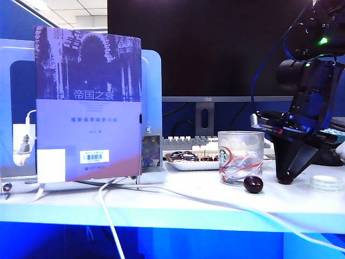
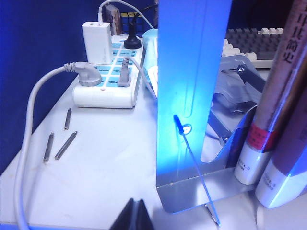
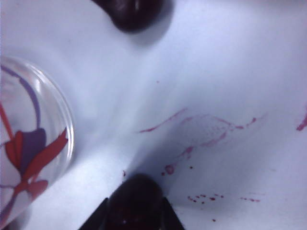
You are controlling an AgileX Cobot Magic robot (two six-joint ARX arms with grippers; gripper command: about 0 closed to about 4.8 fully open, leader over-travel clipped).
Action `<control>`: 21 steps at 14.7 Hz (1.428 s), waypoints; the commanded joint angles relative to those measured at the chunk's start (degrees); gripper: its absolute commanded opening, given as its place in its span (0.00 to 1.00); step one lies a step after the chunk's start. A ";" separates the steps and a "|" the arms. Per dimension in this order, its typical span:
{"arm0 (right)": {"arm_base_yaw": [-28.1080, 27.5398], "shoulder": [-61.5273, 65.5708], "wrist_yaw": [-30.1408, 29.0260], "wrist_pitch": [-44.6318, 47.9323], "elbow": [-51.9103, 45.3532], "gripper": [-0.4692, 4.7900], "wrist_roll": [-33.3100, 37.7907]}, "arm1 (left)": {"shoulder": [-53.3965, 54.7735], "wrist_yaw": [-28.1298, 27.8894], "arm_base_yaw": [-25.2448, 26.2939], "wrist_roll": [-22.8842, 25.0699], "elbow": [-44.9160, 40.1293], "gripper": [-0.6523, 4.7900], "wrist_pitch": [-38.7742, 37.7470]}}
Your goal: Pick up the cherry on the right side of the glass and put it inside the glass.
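On the left of the exterior view a book (image 1: 89,102) stands upright on a metal stand, with white cables on the table (image 1: 161,208) in front of it. The left gripper (image 2: 135,216) is not seen there. In its own wrist view only its dark tip shows, low above the table near a power strip (image 2: 108,79) and some loose metal pins (image 2: 65,145). The fingers appear pressed together, and they hold nothing.

Near the middle stands the glass (image 1: 241,157), upright on the table, with red curved lines on its side. I see no cherry inside it, so the main step is not done.

Just beside the glass, at its front right, lies a maroon cherry (image 1: 253,184). It is untouched, and I judge it is the other one, not the task's fruit.

Further right, the right gripper (image 1: 285,176) points down to the table. The cherry (image 1: 286,177) sits between its fingertips, on the table surface or very close to it. In the right wrist view the cherry (image 3: 135,201) fills the space between the two fingers (image 3: 96,218), which seem to pinch it. Red juice marks (image 3: 201,136) are on the table beside it.

So, as I judge it, the grasp is about made. What is left is to lift the cherry, carry it over the rim of the glass and release it inside.
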 commanded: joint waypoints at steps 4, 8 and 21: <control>-0.02 -0.68 0.11 -1.92 3.45 0.35 0.04 | -0.17 0.20 0.04 0.24 -0.04 0.11 -0.68; -0.07 -3.50 1.09 -4.00 6.86 0.35 0.00 | -0.17 0.22 0.04 0.24 -0.04 0.11 -0.68; 0.04 -6.80 -21.05 -11.10 15.19 0.35 0.02 | -0.17 0.22 0.04 0.24 -0.04 0.11 -0.68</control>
